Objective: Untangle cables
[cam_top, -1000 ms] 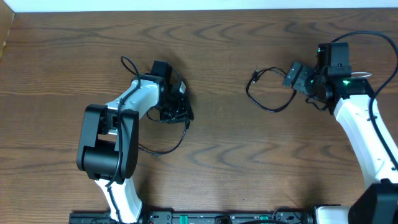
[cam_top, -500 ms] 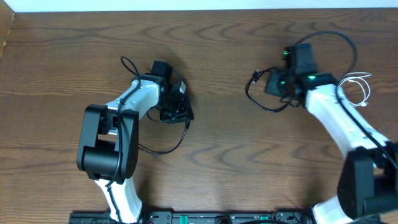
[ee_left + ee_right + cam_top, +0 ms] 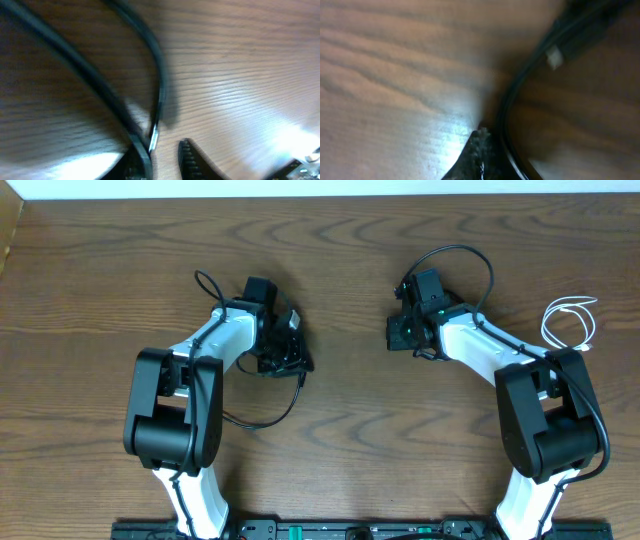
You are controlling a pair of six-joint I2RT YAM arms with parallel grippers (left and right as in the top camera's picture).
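R gripper (image 3: 400, 332): fingers pressed together, tip down on tabletop (image 3: 350, 470), centre-right, toward far side. R wrist view: black cable (image 3: 527, 65) runs just beside the tip, touching it; can't tell if pinched. Small pale tab (image 3: 553, 59) on the cable further along. Overhead: cable mostly hidden under the gripper.

White cable (image 3: 548, 320): loose loop flat on tabletop, far right, close to the R edge, well apart from the R gripper. R arm's forearm lies between them.

L gripper (image 3: 295, 358): centre-left, low over tabletop. L wrist view: fingers a little spread, bare wood showing in the gap. A black wire (image 3: 159, 85) curves in and meets the inner edge of one finger (image 3: 137, 162); not pinched. Overhead: this wire (image 3: 285, 408) loops nearward from the gripper, then back under the L arm. Can't tell if it is the arm's own.

Room: strip of bare wood btw the two grippers. Wide bare wood near-centre btw the arm bases. Far edge runs straight, bare band along it. L edge well apart from L arm.
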